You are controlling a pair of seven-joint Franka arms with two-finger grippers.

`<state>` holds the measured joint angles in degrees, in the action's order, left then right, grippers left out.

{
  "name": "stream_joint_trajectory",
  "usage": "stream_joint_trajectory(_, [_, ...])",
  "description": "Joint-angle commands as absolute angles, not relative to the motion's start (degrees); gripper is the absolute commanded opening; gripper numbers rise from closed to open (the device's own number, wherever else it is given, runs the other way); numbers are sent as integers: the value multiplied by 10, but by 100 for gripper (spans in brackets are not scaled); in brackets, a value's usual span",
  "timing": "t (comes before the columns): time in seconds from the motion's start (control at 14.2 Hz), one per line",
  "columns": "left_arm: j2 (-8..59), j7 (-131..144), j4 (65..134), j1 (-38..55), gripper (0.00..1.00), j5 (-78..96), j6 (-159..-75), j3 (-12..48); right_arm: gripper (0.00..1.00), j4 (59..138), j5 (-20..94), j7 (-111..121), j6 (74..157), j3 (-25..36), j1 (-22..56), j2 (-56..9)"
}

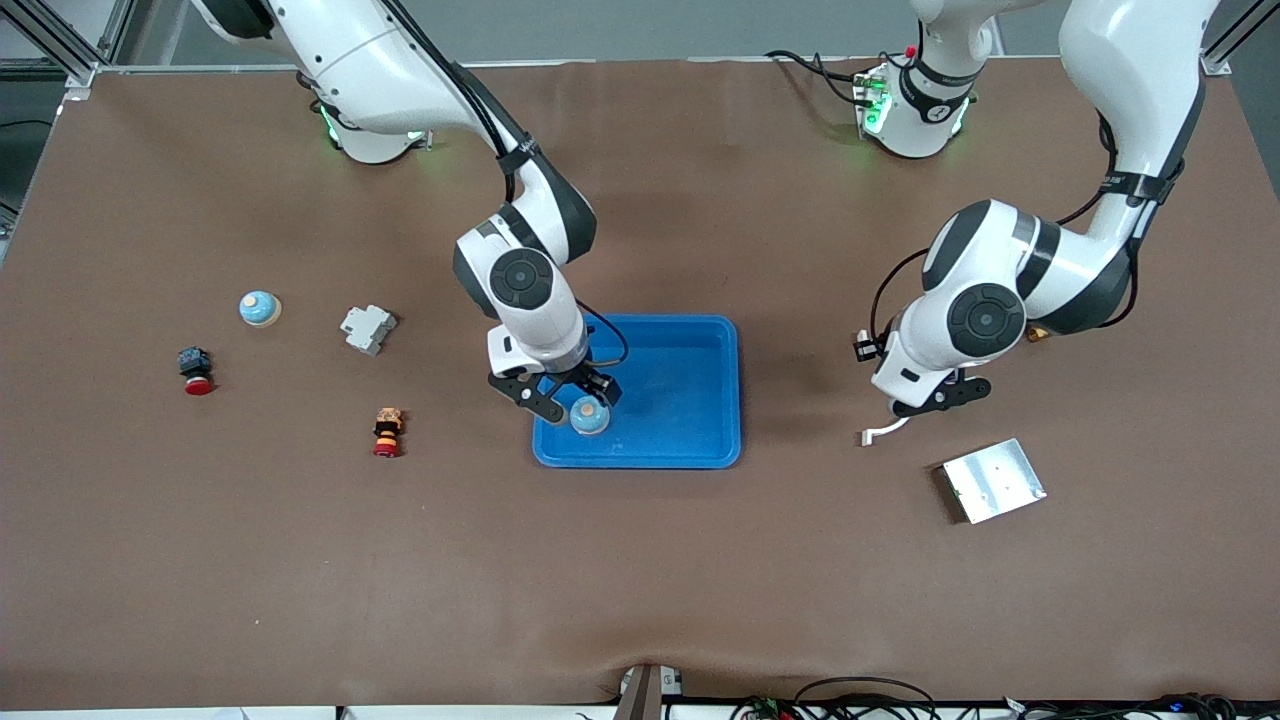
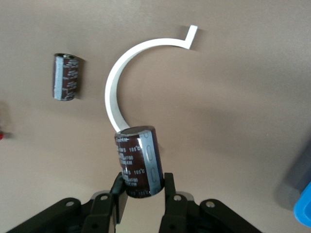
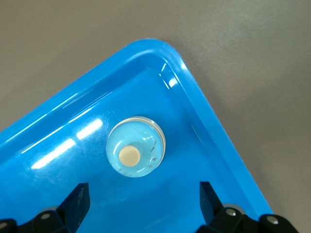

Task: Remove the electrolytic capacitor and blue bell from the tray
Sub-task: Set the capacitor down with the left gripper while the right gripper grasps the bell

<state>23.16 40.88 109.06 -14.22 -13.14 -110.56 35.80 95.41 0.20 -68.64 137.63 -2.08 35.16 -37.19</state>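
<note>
A light-blue bell [image 1: 590, 416] with a cream button sits in the blue tray [image 1: 690, 440], in the corner nearest the front camera at the right arm's end. My right gripper [image 1: 568, 398] hovers just over it, open and empty. In the right wrist view the bell [image 3: 136, 147] lies clear of the gripper [image 3: 144, 204]. My left gripper [image 1: 932, 398] is over the table beside the tray, toward the left arm's end. It is shut on a dark brown capacitor [image 2: 138, 161], which the left wrist view shows gripped at its lower end by the gripper [image 2: 142, 187].
A white curved strip [image 2: 116, 82] [image 1: 884, 431] lies under the held capacitor. A second capacitor [image 2: 66, 76] lies on the table. A second bell [image 1: 260, 308], a grey block [image 1: 368, 328], a red button [image 1: 197, 371], an orange-red stack [image 1: 387, 431] and a metal plate [image 1: 993, 480] lie about.
</note>
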Motion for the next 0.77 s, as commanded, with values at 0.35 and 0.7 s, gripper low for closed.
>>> stream_joint_trajectory(0.35, [218, 403, 1178, -149, 7, -152, -1219, 365, 100, 866, -32, -703, 1383, -3, 359, -450])
stream_joint_trajectory(0.7, [257, 418, 1186, -149, 7, -222, -1249, 365, 100, 851, -34, -704, 1385, 0, 361, -471])
